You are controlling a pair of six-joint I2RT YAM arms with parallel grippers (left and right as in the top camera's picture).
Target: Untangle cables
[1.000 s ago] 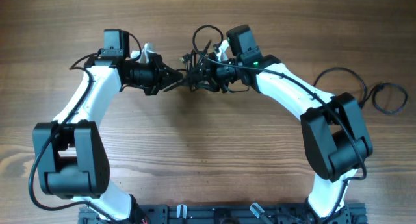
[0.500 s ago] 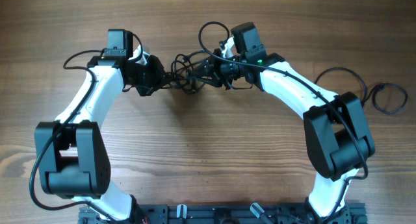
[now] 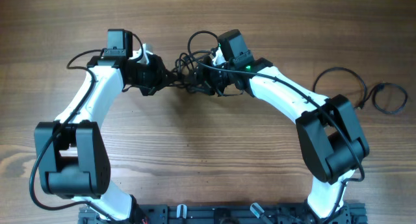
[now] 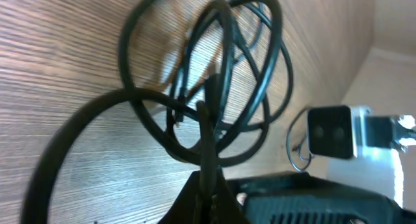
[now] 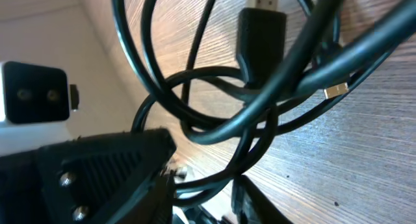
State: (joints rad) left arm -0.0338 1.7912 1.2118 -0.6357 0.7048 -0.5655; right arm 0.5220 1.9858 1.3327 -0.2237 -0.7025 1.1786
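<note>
Arms: two are seen, the left arm (image 3: 83,102) and the right arm (image 3: 286,91), each with smooth white shells and black joints.
Cables: one knotted bunch of cables (image 3: 189,73) is held up between the two grippers at the far middle of the table; the strands in it cannot be counted.
Loose cable: one loose cable (image 3: 389,98) is laid in a small ring at the right edge, well apart from the bunch.
Plugs: two are seen from the right wrist, a big black plug (image 5: 261,39) with a gold tip and a small gold tip (image 5: 337,89).
Left gripper: the left gripper (image 4: 208,185) is pinched tight on one strand of the bunch.
Right gripper: the right gripper (image 5: 205,185) is set narrow, with strands running between its fingers; a firm pinch cannot be told.
Surface: a wooden table (image 3: 208,159) with long brown grain lines.
Room: a plain pale background (image 4: 390,23) is seen past the table.
Shapes: the cables are thin, black, shiny and bent into round loops.
</note>
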